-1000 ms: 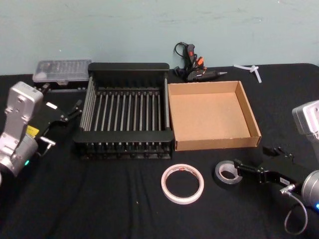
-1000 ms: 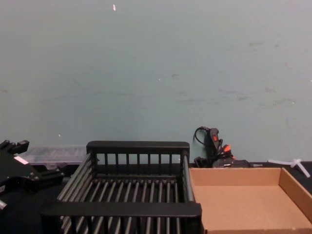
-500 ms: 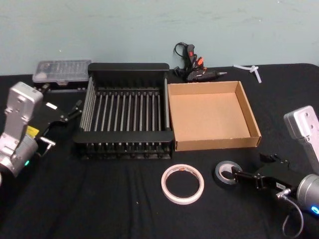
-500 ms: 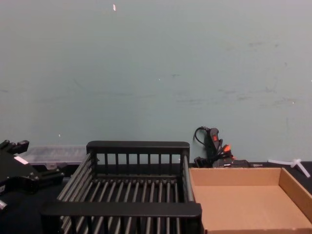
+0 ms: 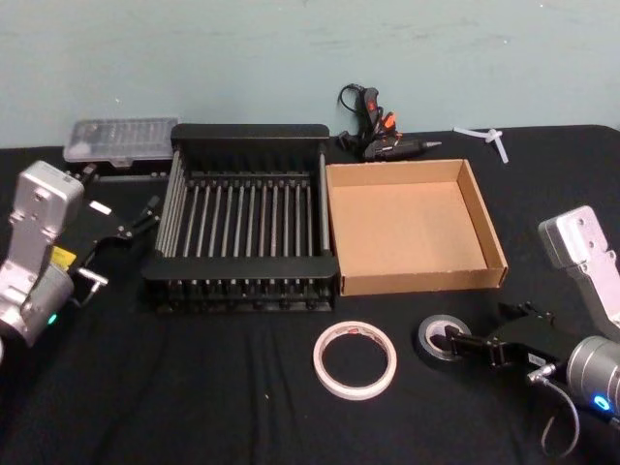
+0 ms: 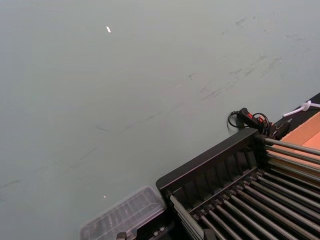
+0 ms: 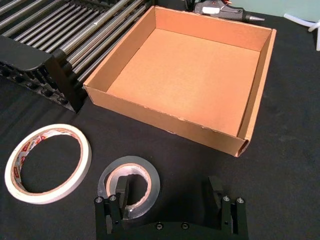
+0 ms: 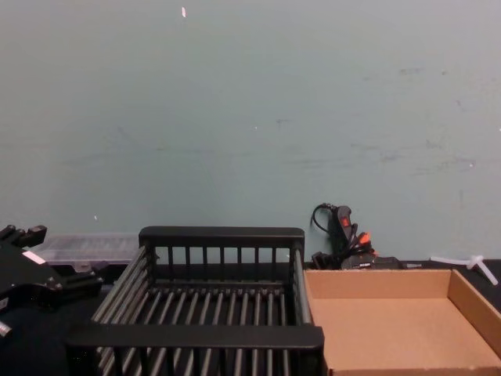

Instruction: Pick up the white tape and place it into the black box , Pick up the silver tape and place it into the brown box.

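Note:
The silver tape [image 5: 438, 338] [image 7: 146, 173] lies flat on the black table in front of the brown box [image 5: 417, 279] [image 7: 165, 127]. My right gripper [image 5: 482, 331] [image 7: 167, 192] is open and low over the roll. One finger stands inside its core and the other well outside it, so one wall of the roll is between them. The white tape [image 5: 356, 358] [image 7: 50, 194] lies flat just left of the silver roll, untouched. The black box [image 5: 242, 264] [image 8: 196, 337] stands left of the brown box. My left gripper [image 5: 138, 217] [image 8: 51, 262] is parked, open, beside the black box's left side.
A glue gun [image 5: 378, 136] [image 8: 344, 239] lies behind the boxes by the wall. A clear plastic case [image 5: 121, 139] [image 6: 122, 217] sits at the back left. A white plastic piece [image 5: 489, 136] rests at the back right. Bare black cloth stretches along the table's front.
My right arm has come lower and nearer, and its finger has settled into the silver roll's core. Both tapes lie where they were. The left arm has not moved.

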`<state>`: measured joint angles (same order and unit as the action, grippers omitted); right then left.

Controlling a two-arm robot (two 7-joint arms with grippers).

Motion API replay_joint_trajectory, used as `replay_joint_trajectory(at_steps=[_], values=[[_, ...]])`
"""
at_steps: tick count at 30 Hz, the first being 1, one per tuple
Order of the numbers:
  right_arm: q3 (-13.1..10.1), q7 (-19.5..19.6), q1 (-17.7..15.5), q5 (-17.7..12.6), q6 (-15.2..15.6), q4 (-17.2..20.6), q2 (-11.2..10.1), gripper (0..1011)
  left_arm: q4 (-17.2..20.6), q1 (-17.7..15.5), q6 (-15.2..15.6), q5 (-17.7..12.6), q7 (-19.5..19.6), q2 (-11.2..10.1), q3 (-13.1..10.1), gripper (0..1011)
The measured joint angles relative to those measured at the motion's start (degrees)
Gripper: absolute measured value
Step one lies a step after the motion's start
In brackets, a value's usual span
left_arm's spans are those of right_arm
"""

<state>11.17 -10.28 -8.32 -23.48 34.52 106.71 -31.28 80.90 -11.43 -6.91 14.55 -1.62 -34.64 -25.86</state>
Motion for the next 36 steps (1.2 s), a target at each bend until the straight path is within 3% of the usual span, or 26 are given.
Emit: replay_joint_trajectory(at_steps=[16,36], values=[[0.8,-1.6,2.9,2.4,1.3,-3.1,2.1,1002,0.0,0.0,0.0,0.0,0.0,0.0,0.0,1001],[0.1,-3.1,3.5,4.5,2.2,-4.5,3.9,1002,0.0,0.0,0.0,0.0,0.0,0.0,0.0,1001]])
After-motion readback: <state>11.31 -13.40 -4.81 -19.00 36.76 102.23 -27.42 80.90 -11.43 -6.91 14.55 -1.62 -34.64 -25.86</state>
